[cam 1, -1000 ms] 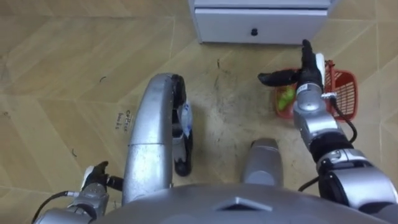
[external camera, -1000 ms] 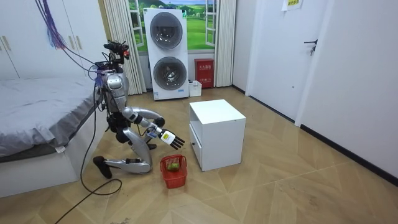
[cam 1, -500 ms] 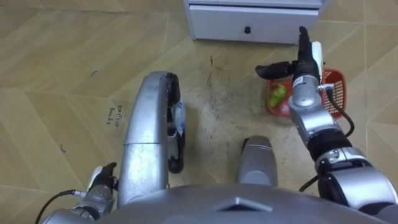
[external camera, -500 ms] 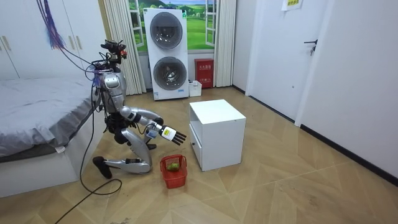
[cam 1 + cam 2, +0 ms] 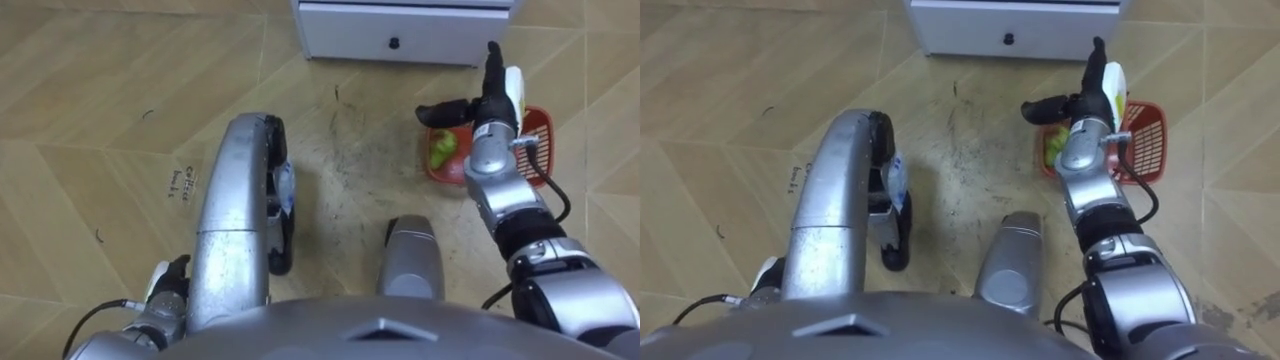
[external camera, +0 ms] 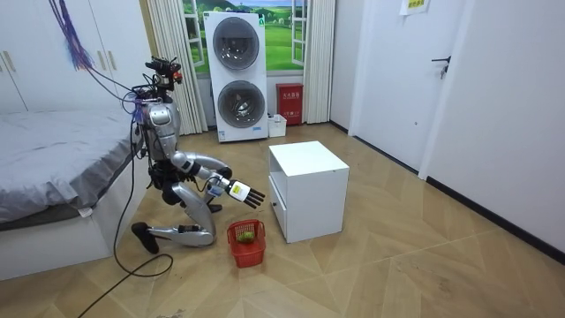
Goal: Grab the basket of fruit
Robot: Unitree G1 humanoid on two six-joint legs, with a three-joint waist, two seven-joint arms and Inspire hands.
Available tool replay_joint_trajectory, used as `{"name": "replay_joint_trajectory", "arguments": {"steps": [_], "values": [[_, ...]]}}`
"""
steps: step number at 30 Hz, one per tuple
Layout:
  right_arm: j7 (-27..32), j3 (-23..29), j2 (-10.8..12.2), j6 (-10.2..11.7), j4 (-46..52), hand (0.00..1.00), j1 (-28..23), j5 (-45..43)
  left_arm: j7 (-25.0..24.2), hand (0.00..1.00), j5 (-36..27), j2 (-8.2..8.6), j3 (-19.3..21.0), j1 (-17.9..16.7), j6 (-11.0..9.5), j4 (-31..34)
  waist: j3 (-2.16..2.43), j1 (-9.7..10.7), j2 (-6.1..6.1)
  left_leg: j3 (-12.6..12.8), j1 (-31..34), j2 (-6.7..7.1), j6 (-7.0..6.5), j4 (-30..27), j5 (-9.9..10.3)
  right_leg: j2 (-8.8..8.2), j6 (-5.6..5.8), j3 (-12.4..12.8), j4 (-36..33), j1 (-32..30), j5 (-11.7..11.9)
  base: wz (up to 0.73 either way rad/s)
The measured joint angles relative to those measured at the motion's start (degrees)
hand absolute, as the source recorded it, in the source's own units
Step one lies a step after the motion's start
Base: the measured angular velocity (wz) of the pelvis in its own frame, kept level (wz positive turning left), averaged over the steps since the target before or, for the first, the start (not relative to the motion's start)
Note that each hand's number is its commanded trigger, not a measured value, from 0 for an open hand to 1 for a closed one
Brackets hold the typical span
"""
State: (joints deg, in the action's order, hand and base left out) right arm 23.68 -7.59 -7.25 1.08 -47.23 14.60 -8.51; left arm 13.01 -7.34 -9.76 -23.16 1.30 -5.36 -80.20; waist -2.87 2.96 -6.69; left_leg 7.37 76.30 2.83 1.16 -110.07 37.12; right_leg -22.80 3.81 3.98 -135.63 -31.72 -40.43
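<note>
In the left eye view, the right hand (image 5: 489,108) is open with straight fingers, over the red fruit basket (image 5: 541,138) on the floor by the white drawer cabinet (image 5: 400,30). The left hand (image 5: 167,287) is low, and I cannot tell its fingers. In the room view, the robot kneels by the bed (image 6: 53,168), its open hand above the basket, not touching it. In the right eye view, a green fruit (image 5: 1052,148) lies inside.
</note>
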Motion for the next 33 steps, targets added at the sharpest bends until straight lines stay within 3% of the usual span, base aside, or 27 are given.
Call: {"name": "replay_joint_trajectory", "arguments": {"steps": [14,33], "values": [[1.24,2.71,-1.09,0.12,-8.15,0.0,0.01,2.8,0.27,0.0,-1.3,0.97,0.42,0.41,0.14,-0.61,0.06,0.34,0.13,0.05,-0.17,0.62,0.23,0.04,-0.11,-0.16,-0.04,0.37,-0.17,0.1,-0.02,0.0],[1.22,3.99,-1.51,0.11,-8.38,0.0,0.1,3.74,0.26,0.0,-2.15,1.11,0.42,0.33,0.19,-1.0,0.06,0.46,0.12,-0.03,-0.25,0.86,0.25,0.02,-0.12,-0.1,-0.04,0.42,-0.22,0.26,-0.02,0.0]]}}
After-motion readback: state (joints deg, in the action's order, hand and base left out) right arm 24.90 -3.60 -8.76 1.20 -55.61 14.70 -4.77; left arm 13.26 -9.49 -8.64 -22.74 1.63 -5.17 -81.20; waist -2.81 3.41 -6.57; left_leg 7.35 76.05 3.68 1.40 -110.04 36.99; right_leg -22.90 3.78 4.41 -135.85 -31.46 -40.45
